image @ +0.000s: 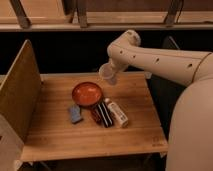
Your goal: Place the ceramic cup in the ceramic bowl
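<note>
Over the table [135, 125] — claw [111, 71] clasps ceramic cup [105, 75] near bowl [86, 95].

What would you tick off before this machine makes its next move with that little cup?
1. Ceramic cup held by the gripper: ok, it hangs above the table at the arm's end.
2. Cup straight over the ceramic bowl: not ok, it appears beyond the bowl's far right edge.
3. Bowl free to receive it: ok, nothing shows inside.
4. Cup upright: not ok, it looks tilted.
5. Room around the bowl: cannot tell; the blue item and dark packet lie close to its near rim.
</note>
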Robot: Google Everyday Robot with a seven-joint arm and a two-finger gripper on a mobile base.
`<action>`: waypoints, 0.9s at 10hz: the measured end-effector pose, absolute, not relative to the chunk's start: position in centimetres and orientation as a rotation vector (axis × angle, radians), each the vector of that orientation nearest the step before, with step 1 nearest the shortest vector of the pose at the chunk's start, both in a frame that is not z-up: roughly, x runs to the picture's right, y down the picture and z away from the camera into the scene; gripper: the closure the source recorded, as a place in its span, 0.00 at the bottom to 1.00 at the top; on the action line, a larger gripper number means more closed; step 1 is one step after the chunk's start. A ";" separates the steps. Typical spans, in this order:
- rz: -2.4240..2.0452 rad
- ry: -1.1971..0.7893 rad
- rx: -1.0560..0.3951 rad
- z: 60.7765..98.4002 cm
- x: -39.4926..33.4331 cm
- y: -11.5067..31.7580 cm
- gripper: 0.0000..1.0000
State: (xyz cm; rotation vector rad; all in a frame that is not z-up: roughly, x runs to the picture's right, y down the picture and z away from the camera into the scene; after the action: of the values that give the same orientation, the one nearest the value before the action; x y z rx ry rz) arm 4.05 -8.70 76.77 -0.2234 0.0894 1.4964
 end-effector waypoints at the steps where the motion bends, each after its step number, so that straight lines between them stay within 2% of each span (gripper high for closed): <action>1: 1.459 0.070 -0.262 76.5 2.0 -7.2 1.00; 3: 1.410 0.046 -0.312 76.5 -0.7 -5.2 1.00; 9: 1.426 0.076 -0.303 76.8 0.9 -4.4 1.00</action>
State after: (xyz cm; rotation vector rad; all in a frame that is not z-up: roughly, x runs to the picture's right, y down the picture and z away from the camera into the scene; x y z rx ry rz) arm 0.94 -4.41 76.76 -0.3033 0.0760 1.4264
